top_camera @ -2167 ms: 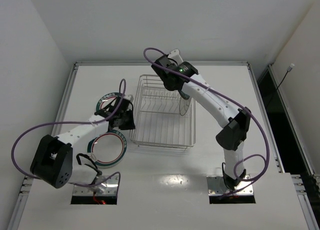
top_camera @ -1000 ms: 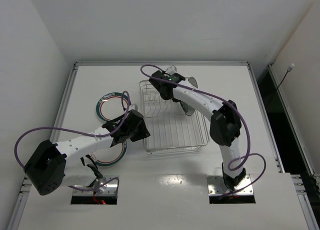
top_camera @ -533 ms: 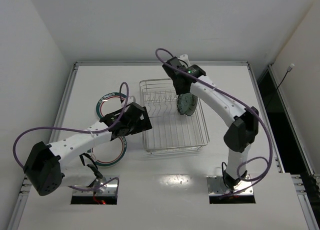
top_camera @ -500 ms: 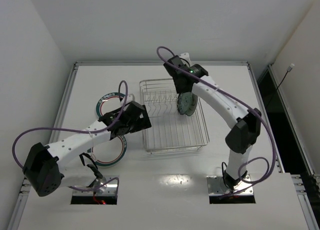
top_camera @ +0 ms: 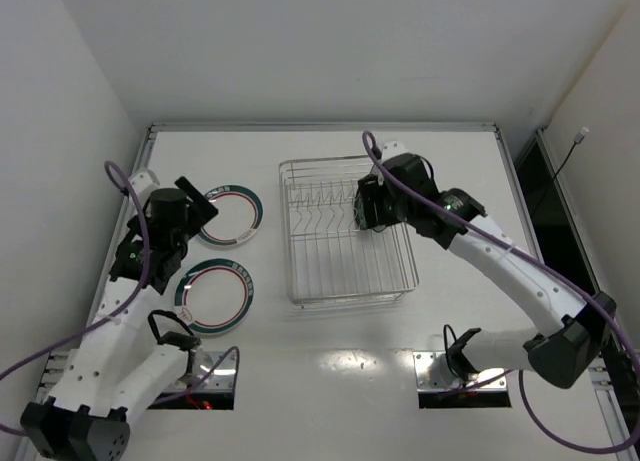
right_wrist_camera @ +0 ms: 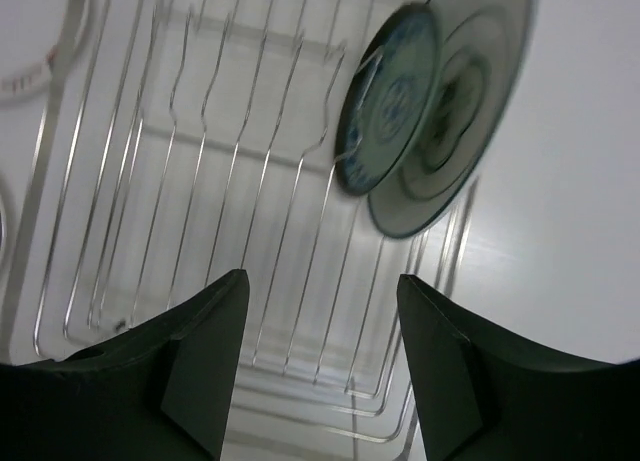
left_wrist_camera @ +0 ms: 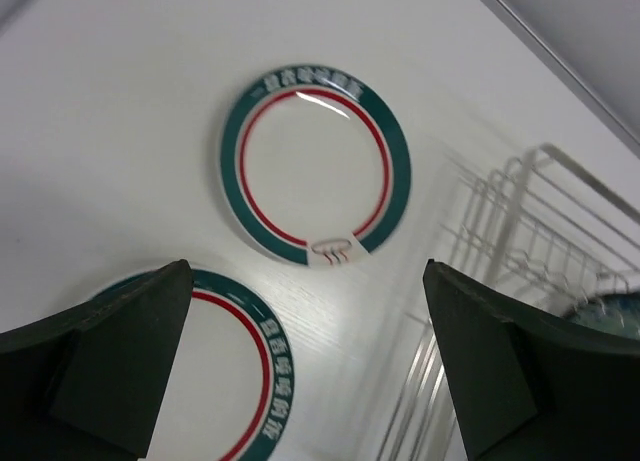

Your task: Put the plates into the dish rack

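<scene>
While two plates are already standing on edge in the dish rack (top_camera: 350,299), the other two are lying flat on the table (top_camera: 200,151) to the rack's left, awaiting loading.

Pos.: the far green-rimmed plate (top_camera: 231,202) and the near green-rimmed plate (top_camera: 215,296) are lying apart, not overlapping. In the R wrist view, the teal-blue plate (right_wrist_camera: 388,99) and the white motif plate (right_wrist_camera: 462,101) are leaning side by side among the prongs (right_wrist_camera: 250,81) at one end of the rack.

End effectors: the L gripper (top_camera: 195,203) is hovering just beside the far green-rimmed plate, jaws spread wide, carrying nothing. The R gripper (top_camera: 368,209) is hanging over the rack near the racked pair, jaws only partly open and empty.

Handling (est.): the plates are looking like glazed ceramic, i.e. rigid, brittle, slick and fairly heavy for a two-finger pinch. Lying flat, each is leaving almost no gap under its rim. The best grip pt. is probably the green band on the side nearest the L gripper, w/ one finger over and one wedging under the lip. An off-centre hold is likely inviting droop, so the pinch needs to be firm. Contact w/ the wire calls for care.
</scene>
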`<state>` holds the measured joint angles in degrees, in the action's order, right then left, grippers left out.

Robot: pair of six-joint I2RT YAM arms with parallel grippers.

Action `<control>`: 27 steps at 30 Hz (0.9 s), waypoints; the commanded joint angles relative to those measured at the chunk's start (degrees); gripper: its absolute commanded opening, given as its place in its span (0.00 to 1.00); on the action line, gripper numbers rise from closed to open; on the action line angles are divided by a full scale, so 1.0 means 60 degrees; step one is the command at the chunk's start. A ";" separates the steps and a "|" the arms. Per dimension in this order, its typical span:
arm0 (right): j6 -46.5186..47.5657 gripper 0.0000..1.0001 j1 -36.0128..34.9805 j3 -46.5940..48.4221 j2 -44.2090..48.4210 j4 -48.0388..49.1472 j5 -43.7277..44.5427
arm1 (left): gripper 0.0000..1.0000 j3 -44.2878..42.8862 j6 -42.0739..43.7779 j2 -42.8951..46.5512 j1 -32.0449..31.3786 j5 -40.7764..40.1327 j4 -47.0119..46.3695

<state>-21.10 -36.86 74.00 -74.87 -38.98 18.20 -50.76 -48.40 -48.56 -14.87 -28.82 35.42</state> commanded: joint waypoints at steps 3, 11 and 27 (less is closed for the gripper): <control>-0.0218 0.59 -0.0053 -0.2384 0.1473 0.1297 -0.2577 | 1.00 0.0345 0.0801 -0.0899 0.3089 0.3459 -0.1871; -0.0378 0.61 -0.0053 -0.4553 0.3379 0.1619 -0.3003 | 1.00 0.0814 0.0917 -0.3229 0.5891 0.6559 -0.3792; -0.0379 0.61 0.0035 -0.4102 0.0880 0.1269 -0.3194 | 0.90 0.0273 0.1724 -0.6963 0.6389 0.8231 -0.4321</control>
<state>-23.16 -36.88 45.63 -67.48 -32.01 0.32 -46.59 -39.18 -87.77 22.22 17.06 10.98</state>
